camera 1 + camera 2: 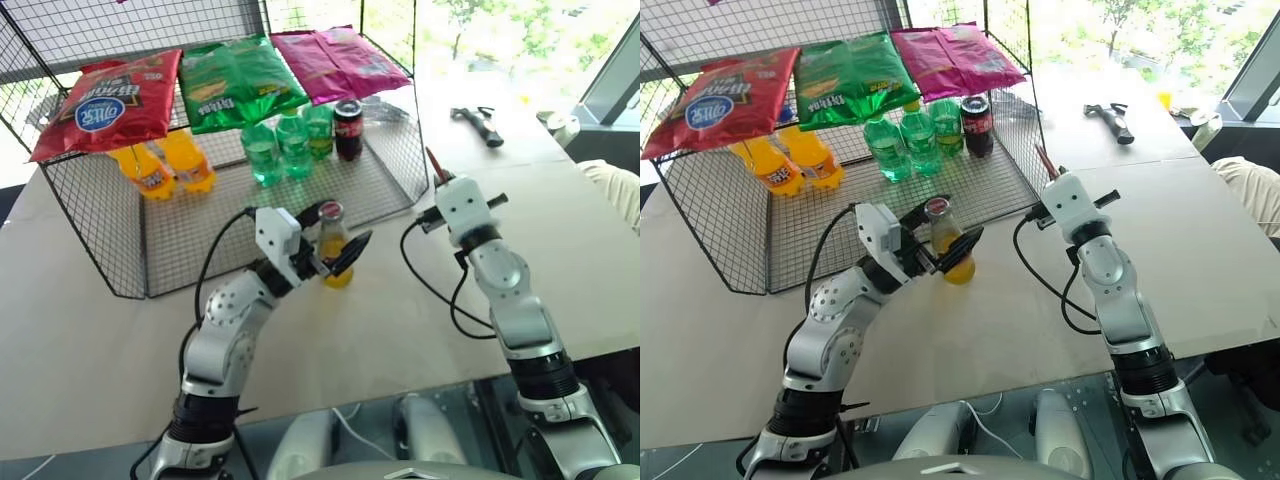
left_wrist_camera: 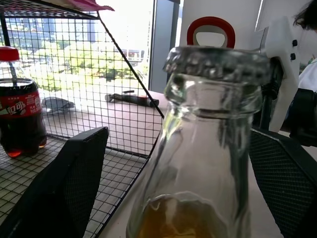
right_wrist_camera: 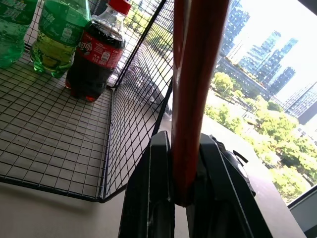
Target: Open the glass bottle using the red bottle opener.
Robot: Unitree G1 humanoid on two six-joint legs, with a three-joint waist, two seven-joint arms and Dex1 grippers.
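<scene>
On the left, the left tool (image 1: 334,256) stands with its two black fingers spread wide on either side of the glass bottle (image 1: 333,248), flanking the neck without pressing on it, so the bottle stands upright on its own on the desk (image 1: 90,330), just outside the front edge of the wire rack (image 1: 200,215) and roughly midway along the desk's width. The metal cap (image 2: 217,63) is on and crimped tight. Glass this slim will be stiff, smooth and rather slippery, bottom-heavy with a narrow neck, and likely to tip or crack if knocked; the sound place to hold it is low on the neck or at the shoulder, well under the cap, so the rim stays free for the opener. Further right, the right tool (image 3: 179,163) is clamped together on the handle of the red bottle opener (image 3: 190,94), whose ring head points up and forward, well apart from the bottle. The opener looks thin, rigid and light, and a firm grip near the handle's end should give leverage. A black hammer-like implement (image 1: 478,122) lies near the far right corner.
</scene>
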